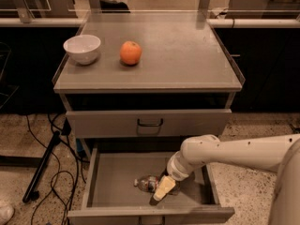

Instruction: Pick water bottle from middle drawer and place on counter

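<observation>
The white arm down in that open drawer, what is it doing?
A robot arm is reaching into the pulled-out middle drawer, where a small water bottle lies on its side. Its tool is down at the bottle, close against its right end; whether it grips the bottle, I cannot tell. The bottle is not yet on the counter above, where an orange and a white bowl sit.
</observation>
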